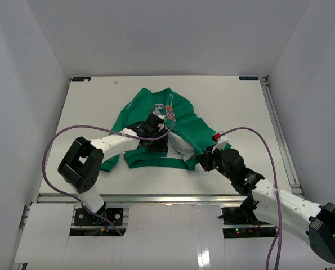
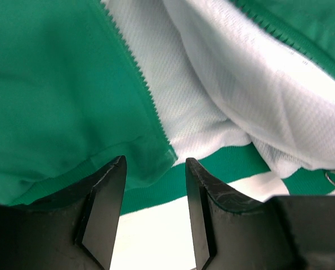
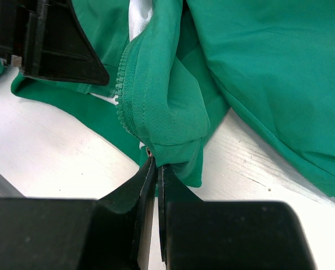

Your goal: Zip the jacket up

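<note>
One left hand (image 2: 154, 164) agape low over the jacket (image 1: 185, 119) hem, right hand (image 3: 156, 166) tight on fabric.

A white table (image 1: 235, 107) fills the middle of the view. Plain white panels enclose it: a left wall (image 1: 21, 112), a back wall (image 1: 167, 34) and a right wall (image 1: 319, 84). A metal side rail (image 1: 280, 129) runs along the table's right edge, and a front rail (image 1: 167, 198) runs along its near edge. A faint speck (image 1: 116, 82) marks the table near its far left corner.
</note>
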`<act>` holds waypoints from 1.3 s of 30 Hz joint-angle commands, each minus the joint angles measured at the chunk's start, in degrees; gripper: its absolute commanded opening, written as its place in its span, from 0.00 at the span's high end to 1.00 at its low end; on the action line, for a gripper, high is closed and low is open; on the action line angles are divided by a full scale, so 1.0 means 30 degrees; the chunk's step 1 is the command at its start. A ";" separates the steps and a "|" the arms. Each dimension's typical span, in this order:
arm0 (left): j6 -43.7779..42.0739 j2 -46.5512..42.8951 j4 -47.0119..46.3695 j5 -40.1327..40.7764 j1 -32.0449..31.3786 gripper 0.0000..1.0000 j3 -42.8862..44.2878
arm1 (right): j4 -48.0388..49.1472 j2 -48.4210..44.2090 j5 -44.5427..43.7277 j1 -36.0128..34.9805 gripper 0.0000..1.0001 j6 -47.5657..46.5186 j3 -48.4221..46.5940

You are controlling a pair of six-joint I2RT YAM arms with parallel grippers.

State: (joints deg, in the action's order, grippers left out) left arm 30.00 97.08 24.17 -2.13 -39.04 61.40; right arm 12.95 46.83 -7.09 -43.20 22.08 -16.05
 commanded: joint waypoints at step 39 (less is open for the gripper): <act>0.0721 0.0751 0.1877 0.3004 -0.0580 1.00 0.1428 | 0.0461 -0.0897 -0.0065 0.0044 0.92 -0.0125 0.0046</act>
State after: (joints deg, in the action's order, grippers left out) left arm 31.53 104.23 29.80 5.33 -40.69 66.46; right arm 12.95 44.88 -7.11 -43.20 22.09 -16.05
